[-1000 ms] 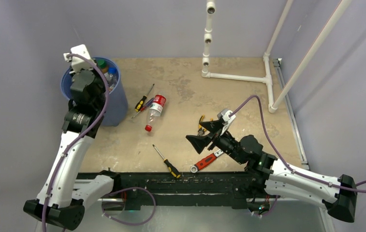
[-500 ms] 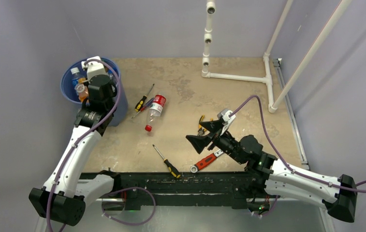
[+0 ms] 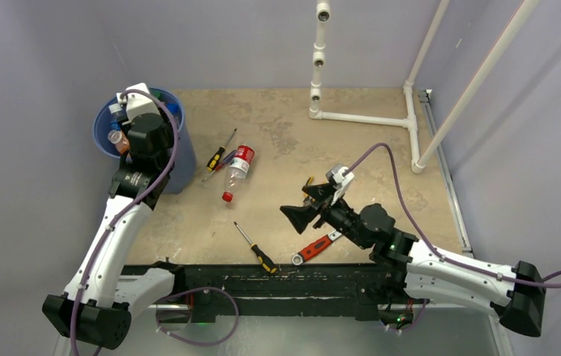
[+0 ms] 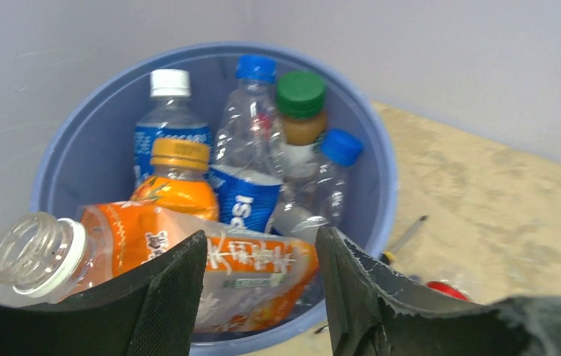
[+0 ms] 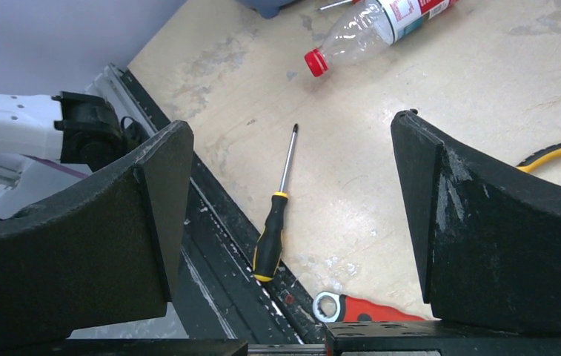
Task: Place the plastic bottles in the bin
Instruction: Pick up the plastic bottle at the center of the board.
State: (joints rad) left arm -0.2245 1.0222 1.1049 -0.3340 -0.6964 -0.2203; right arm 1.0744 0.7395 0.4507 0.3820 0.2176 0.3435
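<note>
The tan counter (image 3: 381, 159) carries a white pipe frame (image 3: 366, 117) at its far right corner and the blue bin (image 3: 181, 163) at its far left corner. The left gripper (image 4: 261, 236) hangs above the bin's mouth, its fingers apart with nothing pinched between them. Just beyond them a capless orange-labelled bottle (image 4: 255, 259) lies across the other bottles (image 4: 244, 200) standing packed in the bin. The right gripper (image 5: 293, 130) hovers over the counter near the middle of the front edge, spread wide and empty. One red-capped bottle (image 3: 237, 167) lies on its side on the counter just right of the bin, touching or nearly touching a pair of screwdrivers (image 3: 218, 157). Near the front edge are a black-and-yellow screwdriver (image 5: 273, 230) and a red wrench (image 5: 366, 308). Yellow-handled pliers (image 5: 555, 154) lie farther back, partly hidden.
</note>
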